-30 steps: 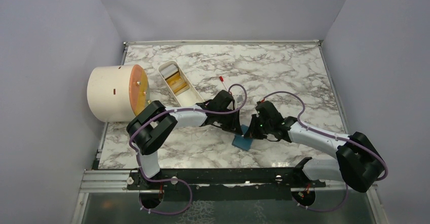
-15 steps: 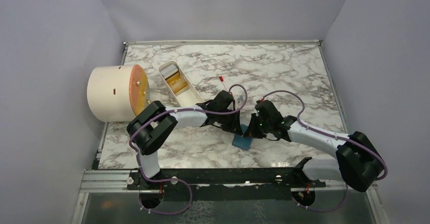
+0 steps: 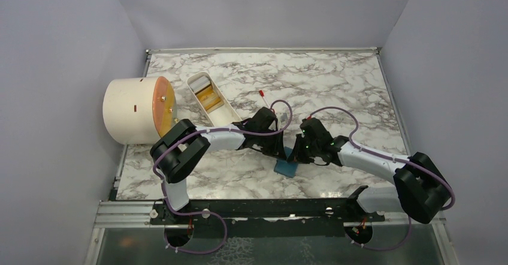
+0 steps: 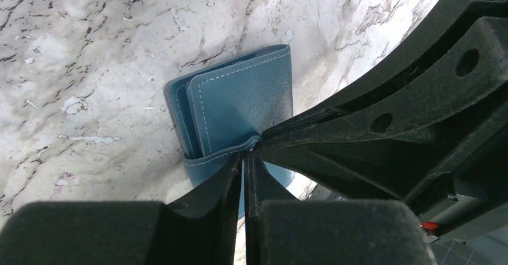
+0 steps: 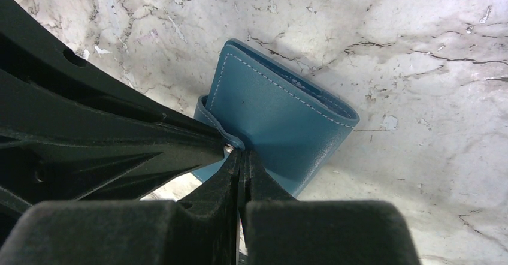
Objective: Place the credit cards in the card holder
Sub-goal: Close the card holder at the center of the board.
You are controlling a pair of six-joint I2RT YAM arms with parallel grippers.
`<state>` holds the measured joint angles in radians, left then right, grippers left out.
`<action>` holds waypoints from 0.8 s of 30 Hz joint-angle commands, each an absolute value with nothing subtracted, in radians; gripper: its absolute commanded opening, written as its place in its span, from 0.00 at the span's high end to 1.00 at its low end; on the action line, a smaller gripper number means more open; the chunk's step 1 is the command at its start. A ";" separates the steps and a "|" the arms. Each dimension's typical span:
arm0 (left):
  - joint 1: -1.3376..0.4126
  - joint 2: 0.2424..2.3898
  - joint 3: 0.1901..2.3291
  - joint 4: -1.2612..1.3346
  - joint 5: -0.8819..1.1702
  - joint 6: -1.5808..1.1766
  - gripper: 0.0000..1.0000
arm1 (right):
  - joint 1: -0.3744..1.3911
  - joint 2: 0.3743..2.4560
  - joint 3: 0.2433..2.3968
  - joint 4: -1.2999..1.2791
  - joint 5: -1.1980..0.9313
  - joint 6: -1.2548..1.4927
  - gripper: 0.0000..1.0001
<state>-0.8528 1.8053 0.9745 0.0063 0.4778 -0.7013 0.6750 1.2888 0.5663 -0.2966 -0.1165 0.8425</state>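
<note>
The teal card holder lies on the marble desk between both arms, its face showing pale stitching. The left end effector pinches the holder's flap edge. The right end effector, fully closed, touches the same edge.

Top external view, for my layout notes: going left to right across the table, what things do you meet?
From the left: cream cylinder → white tray → card holder.
</note>
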 commanded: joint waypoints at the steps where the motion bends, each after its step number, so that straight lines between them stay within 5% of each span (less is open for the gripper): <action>1: -0.856 1.834 0.994 -0.010 0.431 -0.677 0.90 | 0.681 1.304 0.591 -0.296 -0.085 0.850 0.99; 24: -0.868 1.894 1.038 -0.117 0.338 -0.620 0.92 | 0.677 1.373 0.583 -0.283 -0.057 0.862 0.99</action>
<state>-0.8532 1.8297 1.0237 -0.0628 0.4320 -0.6636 0.6743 1.3235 0.6010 -0.3130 -0.1074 0.8486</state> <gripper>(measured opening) 0.080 0.011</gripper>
